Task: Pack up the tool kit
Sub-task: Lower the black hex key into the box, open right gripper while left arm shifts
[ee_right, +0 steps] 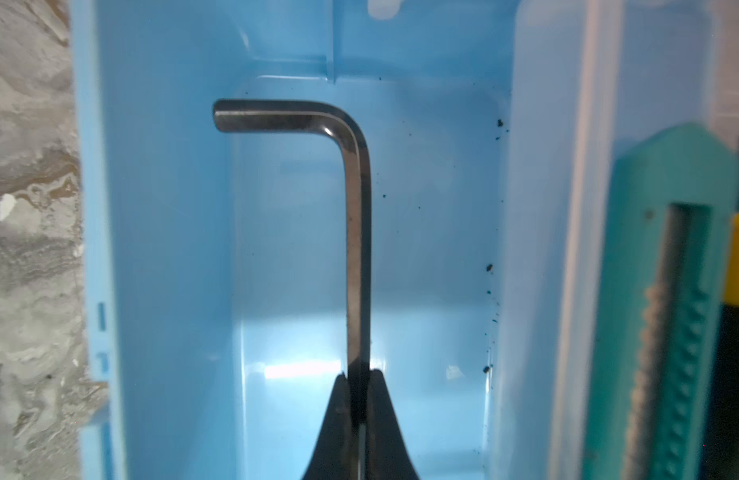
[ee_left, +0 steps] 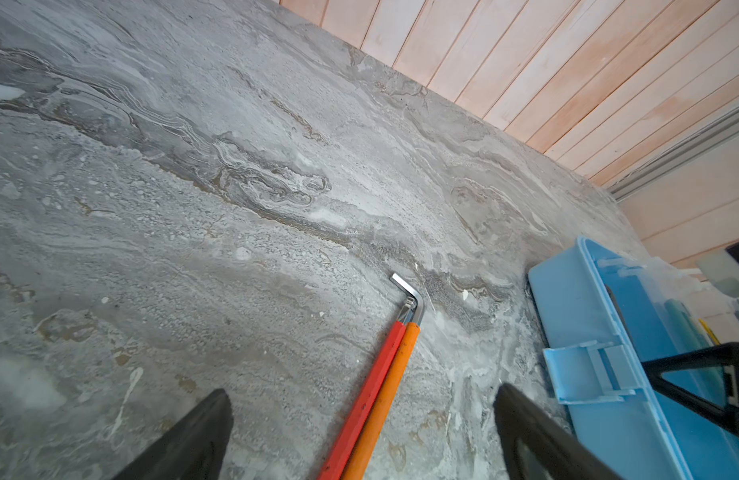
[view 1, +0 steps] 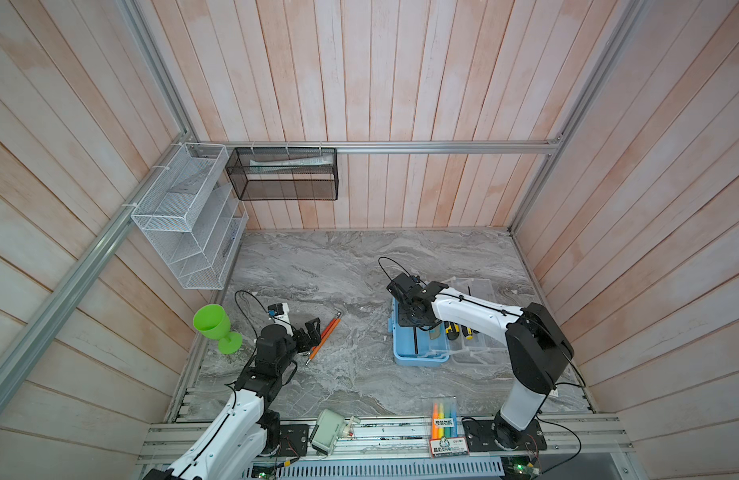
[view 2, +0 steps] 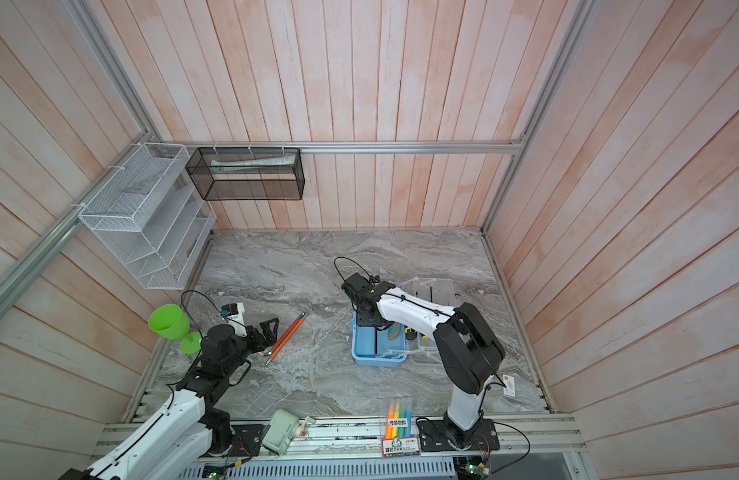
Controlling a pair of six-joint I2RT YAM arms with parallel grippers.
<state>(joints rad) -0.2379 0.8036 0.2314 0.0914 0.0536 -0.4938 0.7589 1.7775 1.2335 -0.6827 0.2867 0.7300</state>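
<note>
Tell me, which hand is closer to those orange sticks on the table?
The left hand, open just above the orange sticks. The right hand is across the table over the blue case, gripping a black key.

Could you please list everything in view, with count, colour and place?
tool case: one, light blue, open, on the table's right half
clear lid: one, transparent, folded open beside the case
dark hex key: one, black, over the case's compartment
utility knife: one, teal, in the case
screwdrivers: two, yellow and black, in the clear lid
sleeved hex keys: two, red and orange, on the marble left of centre
goblet: one, green, left edge
highlighter pack: one, multicoloured, front edge
mesh baskets: two, white and black, on the walls
left gripper: open, over the sleeved hex keys
right gripper: shut on the dark hex key
</note>
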